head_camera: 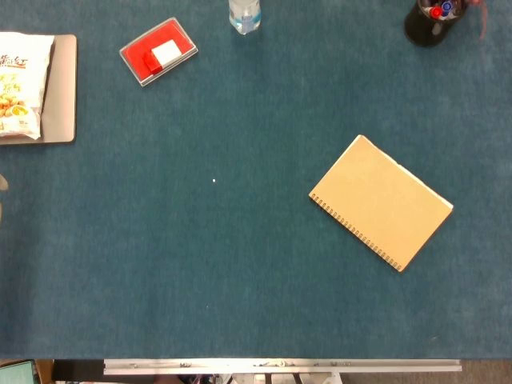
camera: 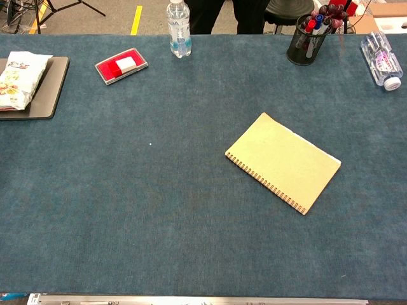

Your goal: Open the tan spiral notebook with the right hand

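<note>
The tan spiral notebook (head_camera: 381, 202) (camera: 283, 162) lies closed and flat on the blue table cover, right of centre. It is turned at an angle, with its wire spiral along the lower-left edge. Only a bit of the left gripper appears in the head view, and neither hand in the chest view.
A red case (head_camera: 158, 51) (camera: 121, 65) with a white block lies at the back left. A snack bag (head_camera: 20, 84) (camera: 20, 78) rests on a grey tray (head_camera: 62, 88) (camera: 52, 86) at the far left. An upright water bottle (camera: 179, 28), a black pen cup (camera: 309, 39) and a lying bottle (camera: 381, 61) stand along the back.
</note>
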`<control>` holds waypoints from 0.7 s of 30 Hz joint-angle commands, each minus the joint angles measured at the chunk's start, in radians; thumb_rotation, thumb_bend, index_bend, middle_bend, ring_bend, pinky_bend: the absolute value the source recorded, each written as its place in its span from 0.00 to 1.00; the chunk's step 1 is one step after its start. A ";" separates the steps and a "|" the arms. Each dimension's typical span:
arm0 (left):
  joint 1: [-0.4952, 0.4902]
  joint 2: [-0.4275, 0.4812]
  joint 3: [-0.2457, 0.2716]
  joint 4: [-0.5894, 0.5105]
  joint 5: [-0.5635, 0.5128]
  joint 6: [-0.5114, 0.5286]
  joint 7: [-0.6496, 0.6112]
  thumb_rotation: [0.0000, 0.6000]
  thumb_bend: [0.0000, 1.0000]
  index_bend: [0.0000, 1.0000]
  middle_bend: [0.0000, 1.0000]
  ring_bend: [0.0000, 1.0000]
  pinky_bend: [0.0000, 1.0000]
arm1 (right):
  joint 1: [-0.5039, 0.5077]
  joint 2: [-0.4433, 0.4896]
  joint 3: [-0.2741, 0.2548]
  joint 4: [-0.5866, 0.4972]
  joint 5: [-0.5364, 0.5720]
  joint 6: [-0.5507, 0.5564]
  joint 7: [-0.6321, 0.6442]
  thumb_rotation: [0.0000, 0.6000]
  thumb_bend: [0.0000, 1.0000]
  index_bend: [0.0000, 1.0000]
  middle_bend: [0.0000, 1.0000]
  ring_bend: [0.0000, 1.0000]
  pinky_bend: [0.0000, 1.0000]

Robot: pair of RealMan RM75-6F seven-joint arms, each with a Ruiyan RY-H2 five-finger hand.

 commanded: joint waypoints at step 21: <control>0.009 0.010 0.003 -0.008 -0.004 0.007 -0.004 1.00 0.43 0.44 0.36 0.28 0.45 | 0.028 -0.021 -0.014 0.031 -0.021 -0.037 0.003 1.00 0.27 0.32 0.23 0.08 0.33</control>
